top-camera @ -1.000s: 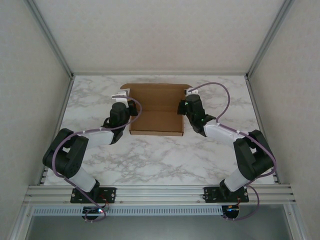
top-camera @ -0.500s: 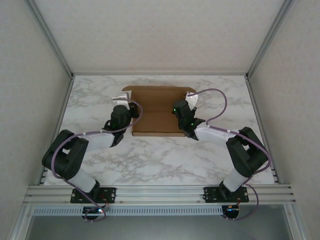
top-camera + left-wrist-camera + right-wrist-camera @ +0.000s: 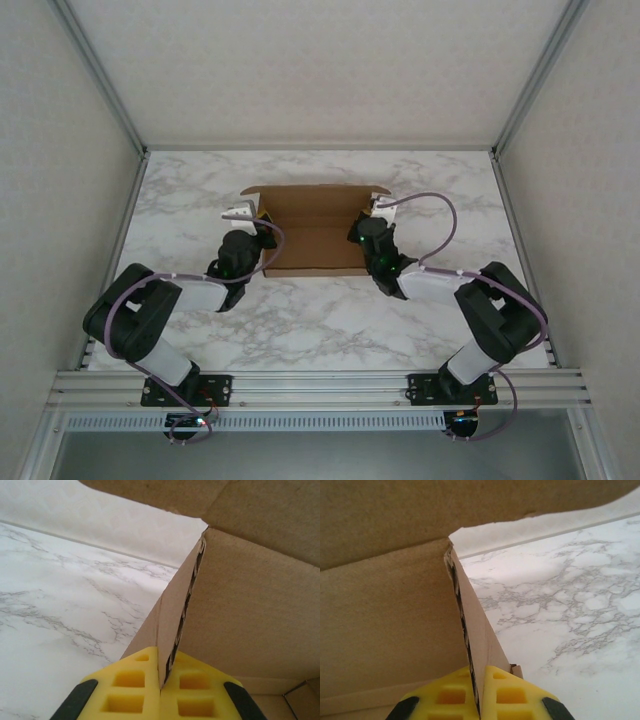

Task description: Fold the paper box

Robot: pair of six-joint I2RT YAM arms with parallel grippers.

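My left tool (image 3: 161, 680) and right tool (image 3: 479, 692) each pinch a side wall of the paper box (image 3: 312, 228), mid-frame (held upright for folding).

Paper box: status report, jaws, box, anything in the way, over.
Left jaws shut on paper box left side wall. Right jaws shut on right side wall. Both walls upright, top open. Nothing blocking.

Matt, corrugated brown cardboard is seen in the paper box (image 3: 250, 605) between the jaws. A smooth white marble-patterned tabletop (image 3: 60, 620) is seen beside them.
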